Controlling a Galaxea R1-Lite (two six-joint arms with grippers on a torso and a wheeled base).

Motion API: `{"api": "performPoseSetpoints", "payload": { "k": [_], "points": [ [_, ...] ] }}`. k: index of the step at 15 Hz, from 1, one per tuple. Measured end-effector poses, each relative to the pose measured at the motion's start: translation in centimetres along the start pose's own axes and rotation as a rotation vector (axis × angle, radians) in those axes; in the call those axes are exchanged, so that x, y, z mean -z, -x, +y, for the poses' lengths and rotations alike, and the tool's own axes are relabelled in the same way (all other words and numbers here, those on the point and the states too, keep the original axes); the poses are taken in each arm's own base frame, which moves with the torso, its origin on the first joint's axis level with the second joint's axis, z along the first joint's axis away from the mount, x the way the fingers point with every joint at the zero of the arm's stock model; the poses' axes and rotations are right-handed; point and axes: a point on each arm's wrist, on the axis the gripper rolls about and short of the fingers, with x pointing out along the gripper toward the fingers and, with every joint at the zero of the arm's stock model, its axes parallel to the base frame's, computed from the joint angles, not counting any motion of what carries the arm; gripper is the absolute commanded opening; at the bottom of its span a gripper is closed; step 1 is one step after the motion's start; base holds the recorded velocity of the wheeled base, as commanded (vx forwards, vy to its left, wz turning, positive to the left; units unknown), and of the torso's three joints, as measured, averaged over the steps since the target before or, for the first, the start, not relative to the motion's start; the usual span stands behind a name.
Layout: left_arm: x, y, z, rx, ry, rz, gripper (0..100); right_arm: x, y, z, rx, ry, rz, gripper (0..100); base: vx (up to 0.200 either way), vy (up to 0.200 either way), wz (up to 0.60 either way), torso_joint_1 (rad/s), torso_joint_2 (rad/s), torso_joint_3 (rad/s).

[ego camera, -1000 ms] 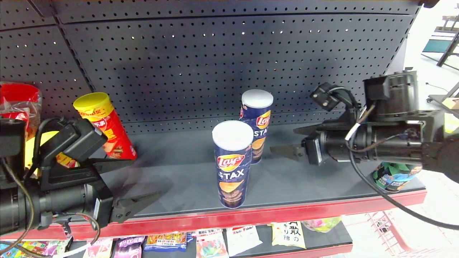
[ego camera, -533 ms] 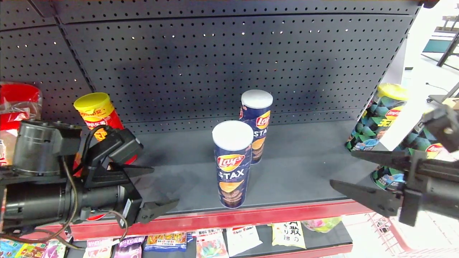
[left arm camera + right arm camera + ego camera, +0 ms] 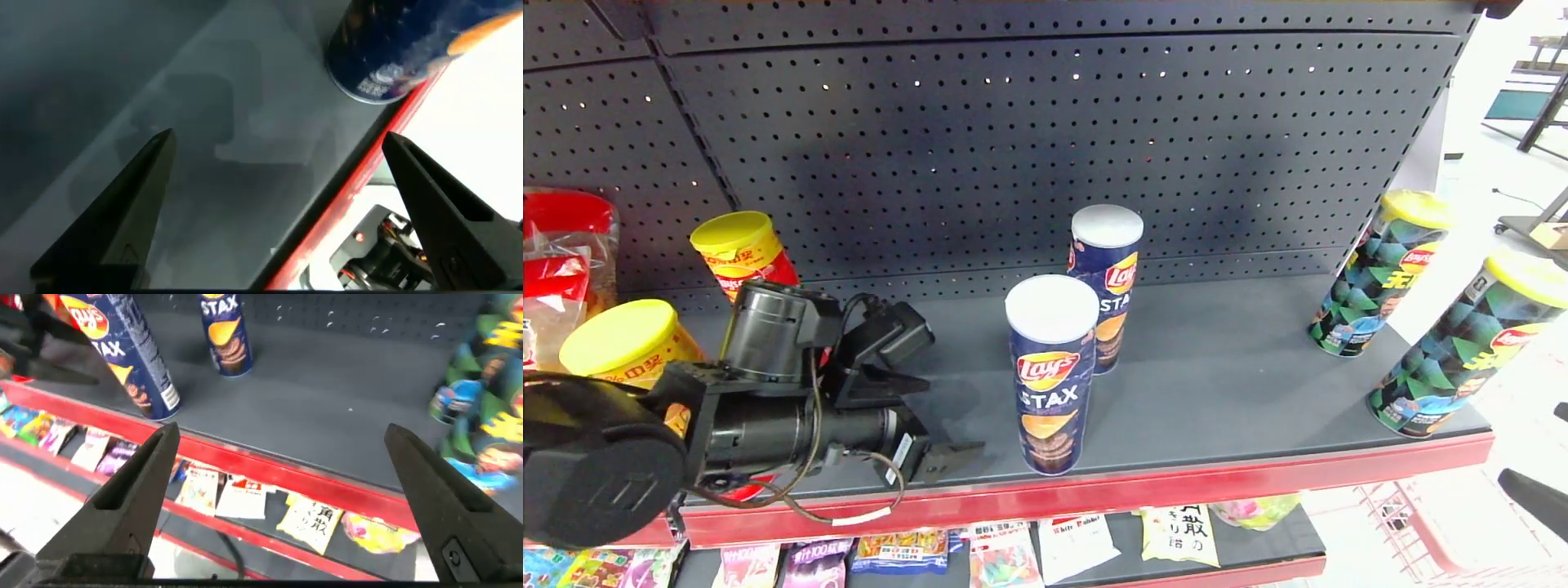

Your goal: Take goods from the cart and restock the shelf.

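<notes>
The left hand [image 3: 943,418] hung wide open and empty over the shelf [image 3: 1225,384], at nine o'clock of the front blue can [image 3: 1052,376]. A second blue can [image 3: 1106,286] stood at its one o'clock. The right hand [image 3: 278,437], also spread and empty, hung out before the shelf.

Front blue chip can [image 3: 1052,371], white lid, upright at red lip of grey shelf [image 3: 1217,384], mid-span. Rear blue chip can [image 3: 1105,286] upright just behind, slightly rt. Two green-patterned cans [image 3: 1380,273] [image 3: 1462,355], yellow lids, at shelf's rt end.
</notes>
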Motion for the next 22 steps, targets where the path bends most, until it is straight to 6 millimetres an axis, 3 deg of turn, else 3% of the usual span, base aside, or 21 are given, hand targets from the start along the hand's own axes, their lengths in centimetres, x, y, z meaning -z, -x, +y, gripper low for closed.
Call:
{"api": "performPoseSetpoints", "payload": {
  "k": [8, 11, 18, 22],
  "points": [
    [-1.7, -3.1, 0.5, 0.011, -0.013, -0.005, 100, -0.2, 1.2, 0.2, 0.021, -0.004, -0.059, 100, 0.0, 0.0, 0.0, 0.0, 0.0, 0.0],
    [-2.0, -3.9, -0.1, 0.035, 0.013, -0.002, 100, -0.1, 1.2, 0.2, 0.021, -0.005, -0.054, 100, 0.0, 0.0, 0.0, 0.0, 0.0, 0.0],
    [-2.6, -5.1, -0.6, 0.057, 0.015, -0.007, 100, -0.1, 1.1, 0.2, 0.021, -0.007, -0.051, 100, 0.0, 0.0, 0.0, 0.0, 0.0, 0.0],
    [-2.0, -5.1, -0.8, 0.062, 0.02, 0.015, 100, -0.1, 1.1, 0.2, 0.022, -0.028, -0.052, 100, 0.0, 0.0, 0.0, 0.0, 0.0, 0.0]
  ]
}}
